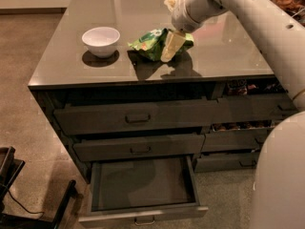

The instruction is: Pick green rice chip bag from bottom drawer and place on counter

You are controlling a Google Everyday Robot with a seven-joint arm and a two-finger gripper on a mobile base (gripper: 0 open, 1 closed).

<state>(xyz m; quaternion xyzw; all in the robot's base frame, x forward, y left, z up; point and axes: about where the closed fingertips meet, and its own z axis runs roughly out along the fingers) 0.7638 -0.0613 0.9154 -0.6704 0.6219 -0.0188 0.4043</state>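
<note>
Jaws at green rice chip bag [148, 42], counter [95, 11] centre.

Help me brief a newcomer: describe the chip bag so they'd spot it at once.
Find the glossy grey counter above the drawers. Near its middle, right of the white bowl, lies the bag, with the gripper at its right end. It is the only bright-green, crinkly thing there; the bowl is smooth and white.
</note>
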